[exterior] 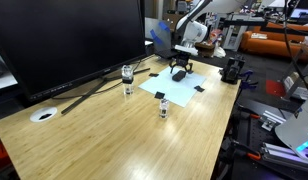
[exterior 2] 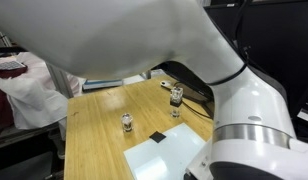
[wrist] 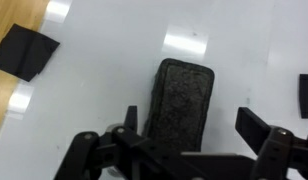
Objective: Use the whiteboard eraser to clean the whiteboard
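Between the spread fingers of the pincer [wrist: 192,122] lies the whiteboard eraser [wrist: 182,95], flat on the whiteboard [wrist: 94,95]. It is a black oblong block with rounded corners and a coarse, fuzzy-looking top, and its long side runs away from the pincer. One finger [wrist: 131,115] stands just beside its long edge, while the opposite one is farther off, so the pincer grips nothing. To either side of the pincer, black patches [wrist: 24,52] mark the pale sheet's corners on the wooden table [wrist: 12,12].

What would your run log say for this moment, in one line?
gripper: open | whiteboard eraser: flat on whiteboard, between the jaws, not gripped
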### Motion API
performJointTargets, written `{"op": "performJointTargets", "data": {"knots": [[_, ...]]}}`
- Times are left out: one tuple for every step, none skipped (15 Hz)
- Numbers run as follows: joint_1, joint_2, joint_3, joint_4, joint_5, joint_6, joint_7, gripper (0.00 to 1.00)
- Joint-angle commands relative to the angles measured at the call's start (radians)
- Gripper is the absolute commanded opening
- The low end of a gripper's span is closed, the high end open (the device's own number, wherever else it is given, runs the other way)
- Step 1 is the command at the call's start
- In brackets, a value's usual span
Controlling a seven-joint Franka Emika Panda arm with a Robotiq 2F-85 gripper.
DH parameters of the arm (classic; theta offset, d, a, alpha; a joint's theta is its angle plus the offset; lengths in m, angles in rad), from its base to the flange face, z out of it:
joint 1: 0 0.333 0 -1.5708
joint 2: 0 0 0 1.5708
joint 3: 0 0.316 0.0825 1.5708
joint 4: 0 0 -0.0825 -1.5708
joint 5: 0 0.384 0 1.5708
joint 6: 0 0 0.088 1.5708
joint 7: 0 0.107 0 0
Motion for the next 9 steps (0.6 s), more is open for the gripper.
{"op": "performJointTargets", "data": {"knots": [[0.000, -0.019, 0.007, -0.025, -0.014, 0.027, 0.006, 0.73], [-0.002, -0.020, 0.010, -0.026, -0.011, 0.027, 0.002, 0.71], [-0.001, -0.020, 0.009, -0.026, -0.011, 0.028, 0.004, 0.67], [-0.002, -0.021, 0.010, -0.027, -0.010, 0.026, 0.005, 0.60], [-0.002, -0.021, 0.009, -0.029, -0.011, 0.026, 0.006, 0.52], [-0.004, -0.020, 0.009, -0.030, -0.009, 0.023, 0.007, 0.46], [-0.005, -0.020, 0.009, -0.031, -0.008, 0.023, 0.007, 0.38], [-0.006, -0.020, 0.008, -0.033, -0.008, 0.022, 0.008, 0.32], [-0.007, -0.020, 0.008, -0.033, -0.007, 0.021, 0.008, 0.27]]}}
